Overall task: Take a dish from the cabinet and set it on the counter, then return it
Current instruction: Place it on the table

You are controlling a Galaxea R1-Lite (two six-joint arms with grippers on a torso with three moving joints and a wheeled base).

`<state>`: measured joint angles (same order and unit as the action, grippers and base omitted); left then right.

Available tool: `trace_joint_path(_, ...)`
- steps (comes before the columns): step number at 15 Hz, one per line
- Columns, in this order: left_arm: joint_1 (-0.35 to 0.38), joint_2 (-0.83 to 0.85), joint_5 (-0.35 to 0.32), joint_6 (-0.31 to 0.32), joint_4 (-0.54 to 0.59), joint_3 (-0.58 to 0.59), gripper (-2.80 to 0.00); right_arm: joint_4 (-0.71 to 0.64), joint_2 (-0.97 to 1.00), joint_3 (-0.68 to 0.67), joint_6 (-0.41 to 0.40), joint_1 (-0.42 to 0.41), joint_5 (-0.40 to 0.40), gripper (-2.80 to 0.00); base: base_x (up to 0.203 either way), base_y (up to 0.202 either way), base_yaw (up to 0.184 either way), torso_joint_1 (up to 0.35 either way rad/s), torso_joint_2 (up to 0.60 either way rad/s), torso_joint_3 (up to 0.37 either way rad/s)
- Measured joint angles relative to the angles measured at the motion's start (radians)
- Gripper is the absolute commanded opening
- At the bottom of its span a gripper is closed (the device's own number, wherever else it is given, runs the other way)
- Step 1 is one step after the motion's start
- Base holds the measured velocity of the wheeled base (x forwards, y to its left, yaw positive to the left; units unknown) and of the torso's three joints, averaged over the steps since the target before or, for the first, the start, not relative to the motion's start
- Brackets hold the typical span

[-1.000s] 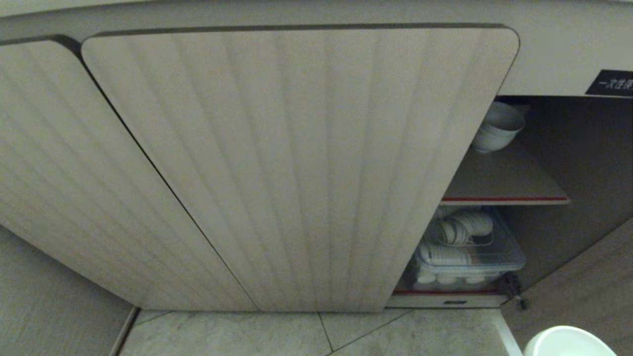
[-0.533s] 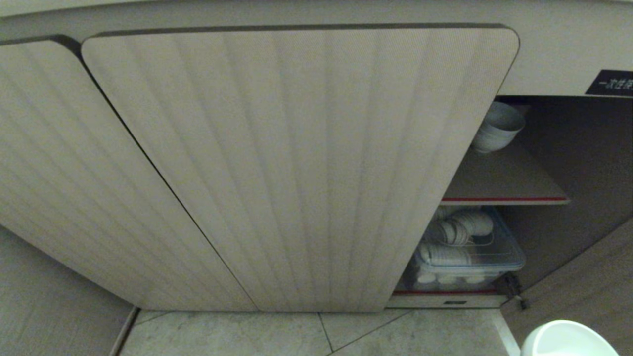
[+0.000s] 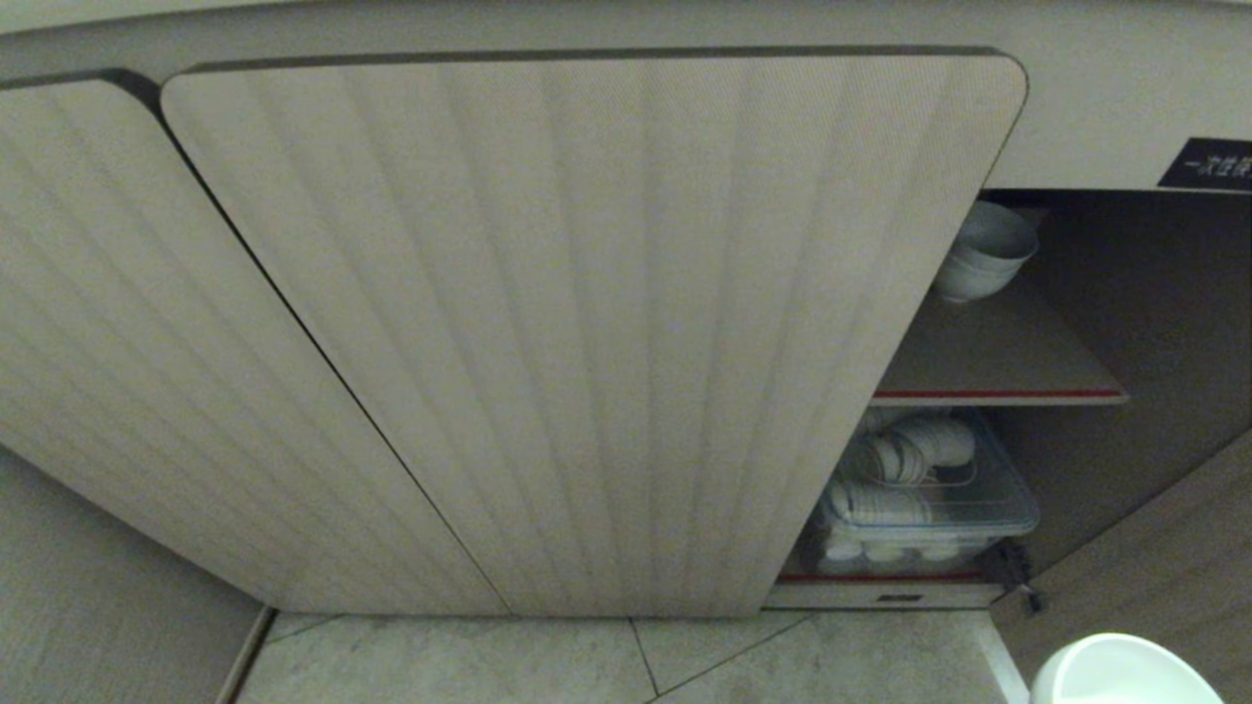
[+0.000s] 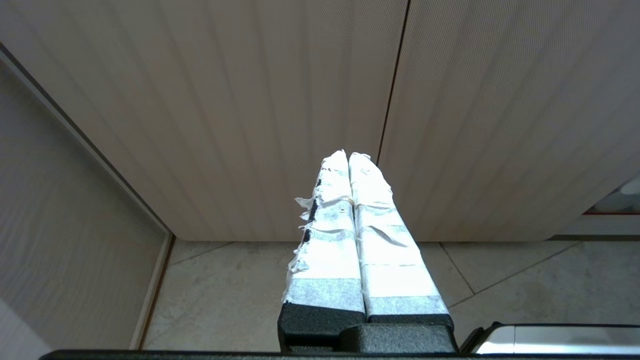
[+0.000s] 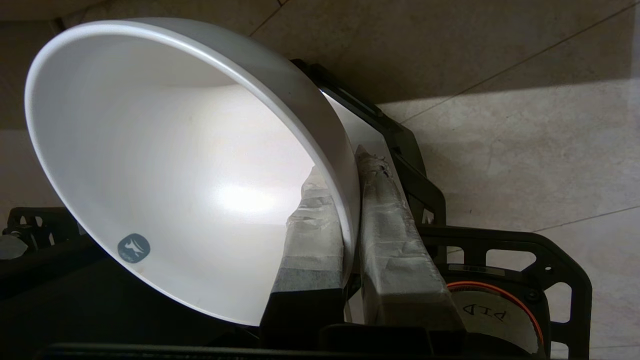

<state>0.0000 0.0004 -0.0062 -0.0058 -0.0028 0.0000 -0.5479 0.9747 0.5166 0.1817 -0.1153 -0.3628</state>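
Observation:
The dish (image 5: 175, 165), a deep plain white bowl, hangs tilted in my right gripper (image 5: 342, 165), which is shut on its rim with one taped finger inside and one outside. In the head view only its rim (image 3: 1125, 673) shows, low at the right, in front of the cabinet (image 3: 587, 323). The cabinet's ribbed beige doors are closed on the left, and its right bay stands open onto a red-edged shelf (image 3: 998, 394). My left gripper (image 4: 348, 156) is shut and empty, parked before the closed doors. The counter's front edge shows along the top of the head view.
A nested stack of white bowls (image 3: 983, 259) sits on the upper shelf. Below it is a clear lidded box (image 3: 929, 499) of white dishes. The open door panel (image 3: 1164, 577) stands at the right. Pale floor tiles (image 3: 489, 655) lie beneath, and a black label (image 3: 1213, 164) is above the bay.

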Motion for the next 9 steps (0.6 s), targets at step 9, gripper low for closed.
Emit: trace_joint_path(9,0.0,0.0,0.0,0.0,0.001,0.0,-2.8,-0.003,0.003,0.019,0.0,0.0,0.001,-2.8,0.0,0.0,0.0,0.004,-0.01,-0.01)
